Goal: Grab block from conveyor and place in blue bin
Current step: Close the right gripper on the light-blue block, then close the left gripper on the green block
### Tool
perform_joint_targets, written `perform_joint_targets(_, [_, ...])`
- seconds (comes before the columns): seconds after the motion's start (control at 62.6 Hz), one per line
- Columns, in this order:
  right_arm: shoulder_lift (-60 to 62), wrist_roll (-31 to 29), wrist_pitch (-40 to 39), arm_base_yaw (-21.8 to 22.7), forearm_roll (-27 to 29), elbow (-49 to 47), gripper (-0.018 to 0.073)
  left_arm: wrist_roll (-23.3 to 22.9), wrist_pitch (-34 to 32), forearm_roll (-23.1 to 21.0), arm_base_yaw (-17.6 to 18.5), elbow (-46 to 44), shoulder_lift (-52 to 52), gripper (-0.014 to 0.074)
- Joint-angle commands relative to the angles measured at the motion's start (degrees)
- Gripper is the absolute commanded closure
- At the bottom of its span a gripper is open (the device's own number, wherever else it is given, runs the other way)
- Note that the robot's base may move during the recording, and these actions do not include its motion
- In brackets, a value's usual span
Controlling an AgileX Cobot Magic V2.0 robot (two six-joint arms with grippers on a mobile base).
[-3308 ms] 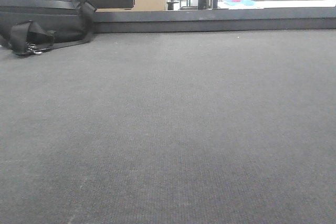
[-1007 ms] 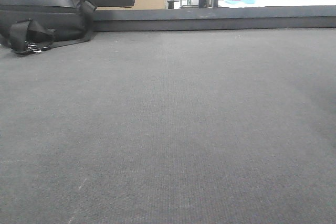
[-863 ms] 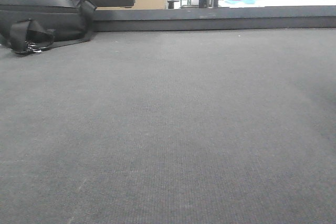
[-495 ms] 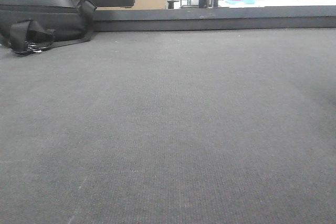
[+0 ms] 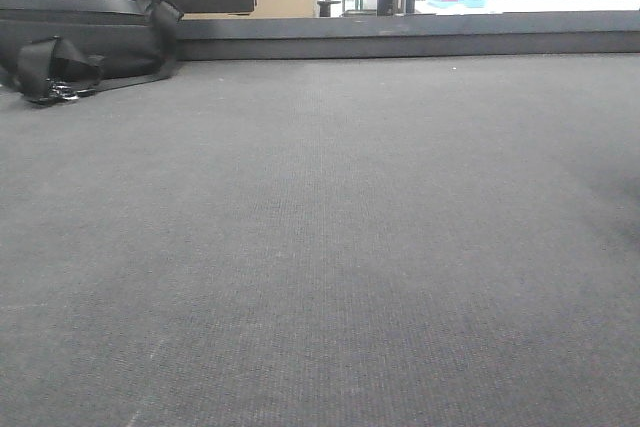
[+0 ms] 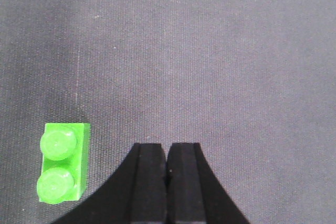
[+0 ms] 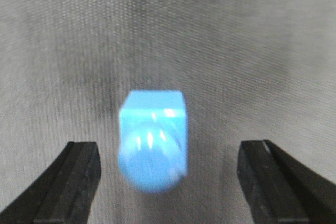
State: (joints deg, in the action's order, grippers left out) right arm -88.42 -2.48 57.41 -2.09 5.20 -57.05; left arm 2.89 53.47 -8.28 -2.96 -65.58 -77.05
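Holding my right gripper (image 7: 168, 182) spread wide over the blue block (image 7: 153, 140), likely hard and light, I'd pinch its flat sides at 3 and 9 o'clock.

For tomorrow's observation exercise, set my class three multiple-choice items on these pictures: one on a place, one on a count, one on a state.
1. In the left wrist view, where does the green block lie on the conveyor?
A. To the picture's left of the left tool
B. To its right
C. Between its fingers

2. How many studs show on the green block?
A. One
B. Two
C. Four

3. How does the right tool stand?
A. Shut on nothing
B. Open, the blue block showing between its fingers
C. Shut on a red block

Answers:
1 A, the block sits apart, at the lower left of the shut tool.
2 B, two round studs stand in a row.
3 B, both fingers stand wide apart on either side of the blurred block.
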Motion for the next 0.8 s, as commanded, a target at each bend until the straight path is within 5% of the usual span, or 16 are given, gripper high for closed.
perform_joint_targets(0.0, [-2.6, -0.1, -1.8, 0.2, 0.8, -0.5, 0.0138, -0.1, -0.2, -0.5, 0.2, -0.4, -0.1, 0.0708])
perform_joint_targets(0.272, [-6.2, -0.1, -3.1, 0.2, 1.2, -0.5, 0.0195, -0.1, -0.2, -0.5, 0.2, -0.4, -0.1, 0.0708])
perform_joint_targets(0.384, [-6.2, -0.1, -2.4, 0.2, 1.2, -0.7, 0.0379, -0.6, -0.2, -0.6, 0.2, -0.4, -0.1, 0.0708])
perform_joint_targets(0.527, [-6.1, -0.1, 0.7, 0.2, 1.2, -2.5, 0.0727, -4.4, -0.2, -0.6, 0.2, -0.4, -0.1, 0.0708])
perform_joint_targets(0.783, [1.1, -0.1, 4.2, 0.2, 1.7, -9.0, 0.0720, -5.0, 2.1, 0.4, -0.6, -0.4, -0.6, 0.0708])
